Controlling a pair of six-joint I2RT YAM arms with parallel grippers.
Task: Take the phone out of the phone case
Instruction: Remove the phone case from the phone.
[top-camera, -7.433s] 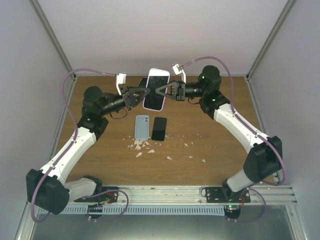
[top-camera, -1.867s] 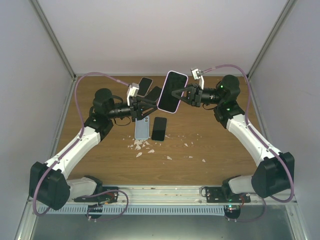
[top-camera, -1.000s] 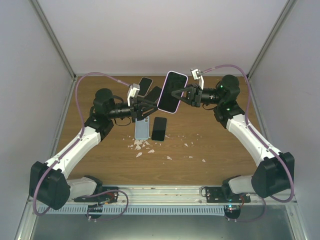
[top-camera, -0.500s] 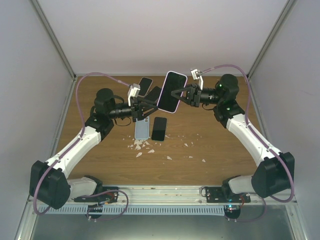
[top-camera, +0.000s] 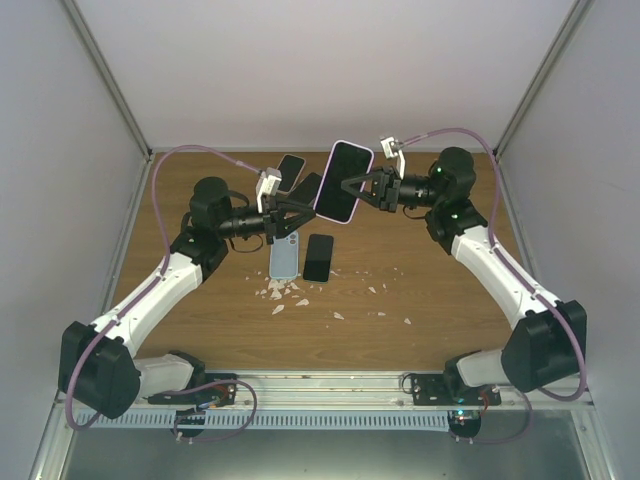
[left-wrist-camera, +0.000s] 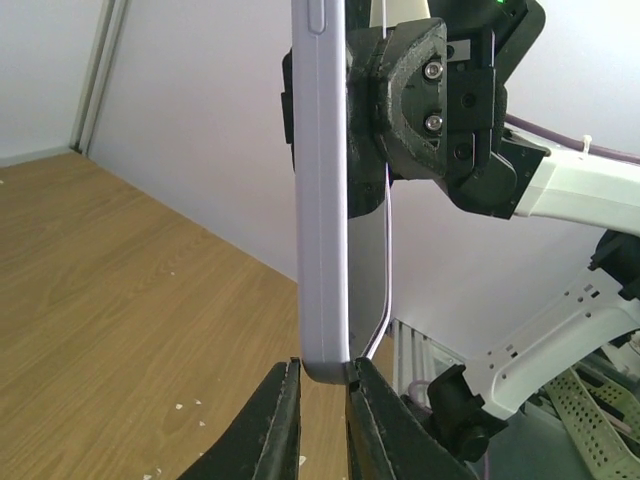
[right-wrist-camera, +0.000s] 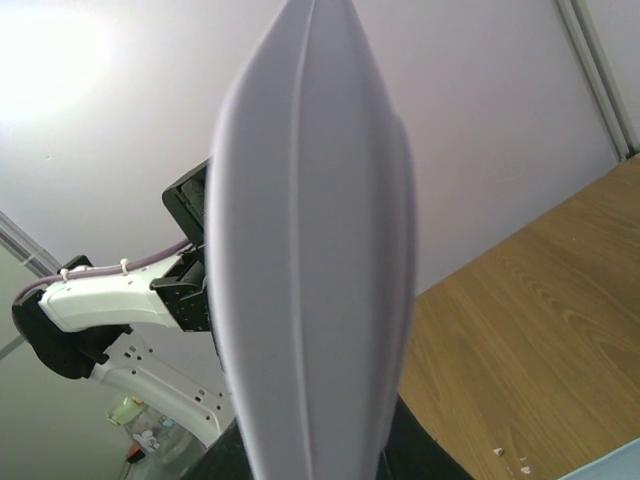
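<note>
A phone in a pale lilac case is held tilted in the air above the back of the table. My right gripper is shut on its right side. In the right wrist view the case's edge fills the frame and hides most of my gripper. My left gripper is at the case's lower left corner. In the left wrist view the case stands edge-on. The two fingertips of my left gripper press on either side of its bottom corner. The phone sits inside the case.
On the table under the held phone lie a light blue cased phone and a black phone. Two more dark phones lie at the back. White crumbs are scattered nearer the front. Grey walls enclose the table.
Since 7.4 s ago the cased phone moved right and tilted, and my left gripper dropped to its lower corner. In the last second the phone shifted very slightly left.
</note>
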